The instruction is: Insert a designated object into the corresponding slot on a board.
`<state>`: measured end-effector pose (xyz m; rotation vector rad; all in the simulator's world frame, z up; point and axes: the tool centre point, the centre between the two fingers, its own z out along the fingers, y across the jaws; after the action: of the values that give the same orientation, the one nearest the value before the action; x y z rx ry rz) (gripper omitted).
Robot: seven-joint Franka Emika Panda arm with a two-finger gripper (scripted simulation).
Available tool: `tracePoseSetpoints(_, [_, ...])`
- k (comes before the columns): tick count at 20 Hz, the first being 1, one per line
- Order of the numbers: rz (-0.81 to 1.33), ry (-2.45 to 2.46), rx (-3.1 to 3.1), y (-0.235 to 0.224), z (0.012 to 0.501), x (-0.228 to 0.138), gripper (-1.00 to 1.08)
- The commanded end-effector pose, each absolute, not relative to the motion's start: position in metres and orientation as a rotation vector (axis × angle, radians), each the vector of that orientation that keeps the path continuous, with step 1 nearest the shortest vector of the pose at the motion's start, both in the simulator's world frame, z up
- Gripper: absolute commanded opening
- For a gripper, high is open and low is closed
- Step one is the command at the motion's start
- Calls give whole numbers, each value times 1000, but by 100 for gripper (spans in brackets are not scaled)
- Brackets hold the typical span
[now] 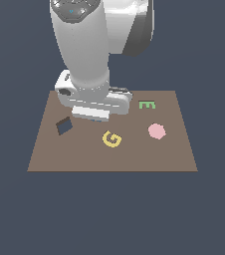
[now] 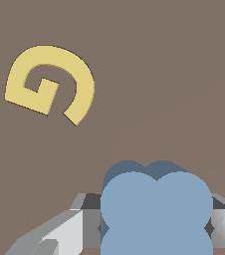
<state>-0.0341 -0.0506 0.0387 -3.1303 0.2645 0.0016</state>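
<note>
In the wrist view the light-blue piece (image 2: 157, 211), a lobed rounded square, sits between the two grey fingers (image 2: 64, 231) of the gripper (image 2: 157, 226), which press against its opposite sides, so the gripper is closed on the piece to about the piece's own width. The piece hangs just over the brown board (image 2: 149, 64). The yellow G (image 2: 50, 82) lies flat on the board, apart from the piece. In the exterior view the arm's white wrist (image 1: 92, 97) stands over the board (image 1: 45, 159) a little toward 11 o'clock of its centre and the gripper below it mostly hides the piece. From the board's centre, the yellow G (image 1: 112, 139) lies just toward 6 o'clock, the pink rounded piece (image 1: 157, 131) at 3 o'clock, the green E (image 1: 147, 105) toward 2 o'clock, and the dark tilted square cut-out (image 1: 63, 125) at 9 o'clock. The lobed slot cannot be seen in either view.
</note>
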Motion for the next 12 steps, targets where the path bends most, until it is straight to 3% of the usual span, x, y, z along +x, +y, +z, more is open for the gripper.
tracePoseSetpoints(1, [1, 225, -3134, -49, 40, -43, -100])
tracePoseSetpoints(12, [2, 170, -3137, -47, 40, -56, -100])
